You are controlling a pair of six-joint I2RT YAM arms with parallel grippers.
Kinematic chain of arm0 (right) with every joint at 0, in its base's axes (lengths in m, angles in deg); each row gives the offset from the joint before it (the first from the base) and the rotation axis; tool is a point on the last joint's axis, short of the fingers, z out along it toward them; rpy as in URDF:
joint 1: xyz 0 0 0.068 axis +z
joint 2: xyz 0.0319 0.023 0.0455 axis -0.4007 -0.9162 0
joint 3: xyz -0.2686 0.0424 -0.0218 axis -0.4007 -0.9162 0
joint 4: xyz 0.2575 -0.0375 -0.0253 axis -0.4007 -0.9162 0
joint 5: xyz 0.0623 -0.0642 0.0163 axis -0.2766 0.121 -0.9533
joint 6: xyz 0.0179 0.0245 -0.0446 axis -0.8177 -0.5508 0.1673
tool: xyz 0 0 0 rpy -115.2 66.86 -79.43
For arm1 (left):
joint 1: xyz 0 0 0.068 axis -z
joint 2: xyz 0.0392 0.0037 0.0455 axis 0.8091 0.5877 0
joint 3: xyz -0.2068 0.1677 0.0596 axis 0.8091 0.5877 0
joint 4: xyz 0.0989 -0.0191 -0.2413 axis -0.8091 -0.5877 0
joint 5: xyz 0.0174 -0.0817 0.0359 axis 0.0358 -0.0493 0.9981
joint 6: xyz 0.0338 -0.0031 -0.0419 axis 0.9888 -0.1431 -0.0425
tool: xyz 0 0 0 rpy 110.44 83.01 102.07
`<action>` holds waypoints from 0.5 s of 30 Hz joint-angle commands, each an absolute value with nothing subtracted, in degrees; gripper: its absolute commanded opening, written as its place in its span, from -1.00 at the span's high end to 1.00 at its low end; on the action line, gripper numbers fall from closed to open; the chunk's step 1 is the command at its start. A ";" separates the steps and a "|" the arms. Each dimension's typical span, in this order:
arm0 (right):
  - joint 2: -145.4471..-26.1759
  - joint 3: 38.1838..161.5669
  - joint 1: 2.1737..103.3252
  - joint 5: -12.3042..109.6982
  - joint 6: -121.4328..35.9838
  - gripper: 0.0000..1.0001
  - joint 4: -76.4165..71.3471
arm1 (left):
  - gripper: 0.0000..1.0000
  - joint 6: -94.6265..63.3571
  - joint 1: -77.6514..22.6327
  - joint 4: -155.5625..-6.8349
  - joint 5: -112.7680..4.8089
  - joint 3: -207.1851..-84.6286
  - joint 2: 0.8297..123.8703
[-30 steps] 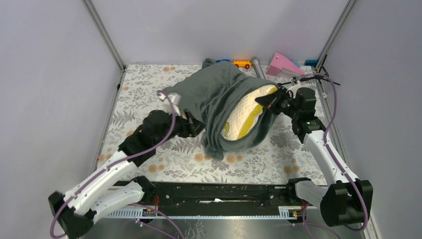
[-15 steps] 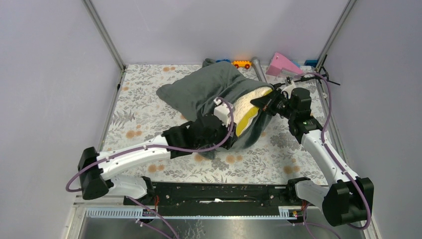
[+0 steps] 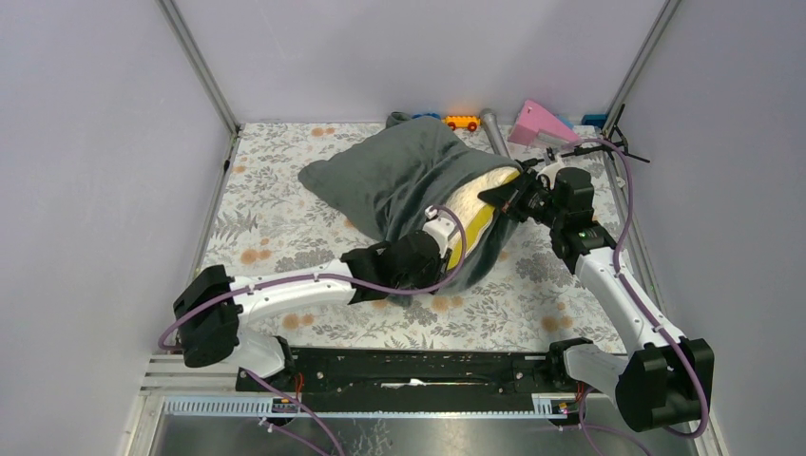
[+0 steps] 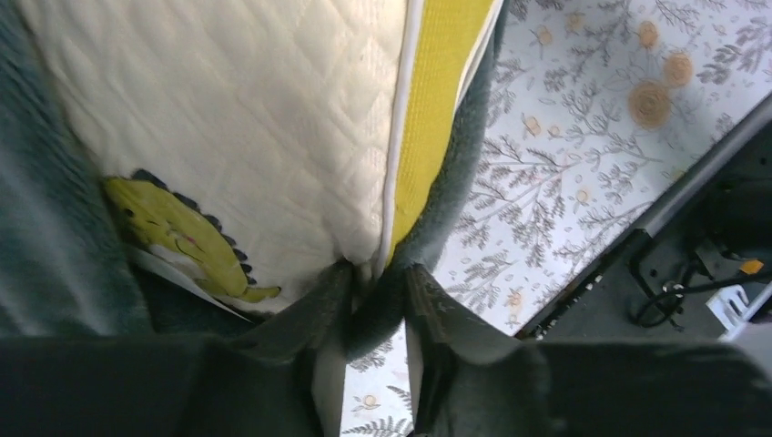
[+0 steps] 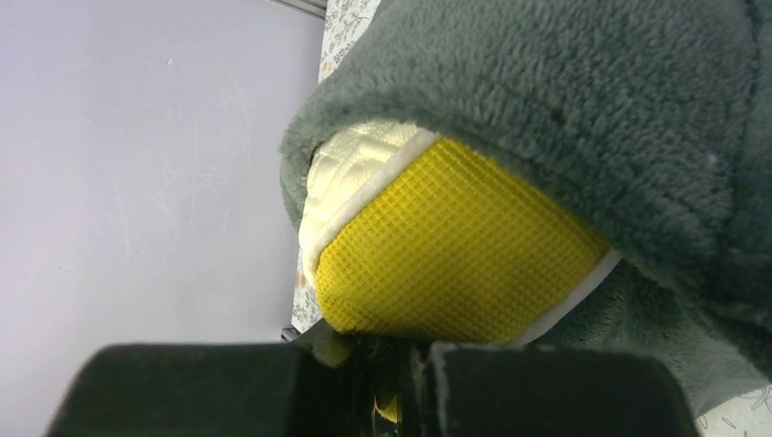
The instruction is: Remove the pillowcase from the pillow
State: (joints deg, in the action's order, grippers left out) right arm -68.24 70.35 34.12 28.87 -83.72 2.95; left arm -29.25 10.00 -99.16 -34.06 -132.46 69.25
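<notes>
Plush, limp pillowcase (image 3: pixel 380 171) should slip off lightly; left claw (image 4: pixel 373 293) pinches its hem, a fair hold, while right claw (image 5: pixel 387 353) nips the squashy pillow (image 5: pixel 446 255) by its yellow corner.

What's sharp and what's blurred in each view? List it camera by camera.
Top external view: evenly lit and sharp throughout. Left wrist view: the pillow quilting is crisp, the pillowcase plush at the left edge is smeared, and the left gripper is dark and blurred. Right wrist view: the pillow's yellow band is crisp, the right gripper a black, defocused mass.
</notes>
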 commanded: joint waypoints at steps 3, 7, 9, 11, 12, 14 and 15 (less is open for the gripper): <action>-67.72 76.80 34.93 30.39 -84.00 1.00 6.44 | 0.67 -28.62 9.97 -93.55 -43.57 -124.48 70.16; -68.45 77.97 34.87 30.44 -84.95 1.00 6.82 | 0.68 -29.82 9.98 -93.00 -43.36 -119.46 71.22; -68.98 78.50 34.88 30.22 -85.68 1.00 7.16 | 0.68 -30.61 9.98 -92.12 -41.95 -117.31 72.36; -69.46 79.24 34.89 30.07 -86.43 1.00 7.29 | 0.69 -31.60 9.82 -92.18 -39.47 -116.49 74.65; -69.70 79.66 34.87 30.10 -86.71 1.00 7.24 | 0.68 -32.03 9.74 -92.60 -38.59 -116.64 76.20; -70.08 81.14 34.80 30.81 -87.12 1.00 6.72 | 0.68 -32.82 9.63 -93.55 -37.30 -117.48 79.57; -70.07 81.84 34.79 31.38 -87.19 1.00 6.23 | 0.68 -33.18 9.64 -93.81 -36.84 -117.72 81.49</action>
